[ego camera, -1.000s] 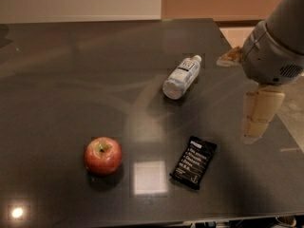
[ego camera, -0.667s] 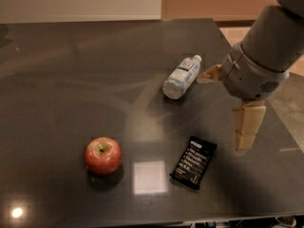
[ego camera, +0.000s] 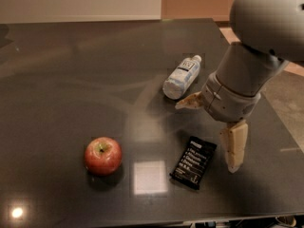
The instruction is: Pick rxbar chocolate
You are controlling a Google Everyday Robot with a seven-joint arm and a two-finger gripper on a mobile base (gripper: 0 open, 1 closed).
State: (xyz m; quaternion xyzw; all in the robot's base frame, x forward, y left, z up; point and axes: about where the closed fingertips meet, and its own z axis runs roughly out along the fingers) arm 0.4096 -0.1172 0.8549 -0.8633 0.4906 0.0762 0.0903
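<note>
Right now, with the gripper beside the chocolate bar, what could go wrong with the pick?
The rxbar chocolate lies flat on the table, so the open gripper, hanging beside it, might push it toward the near edge instead of pinching it. The water bottle lies on its side close behind one finger; a bump could set it rolling.

No wording can be read anywhere. The rxbar chocolate (ego camera: pixel 194 162), lying flat at the lower centre right of the frame, carries several lines of white print on its black wrapper, but the letters are too small to make out. The water bottle (ego camera: pixel 181 76), on its side above centre right, has a white label with a dark mark near the cap, also unreadable. The gripper (ego camera: pixel 205 137) hangs just right of the bar, fingers (ego camera: pixel 234 145) spread apart, with no markings on it.
</note>
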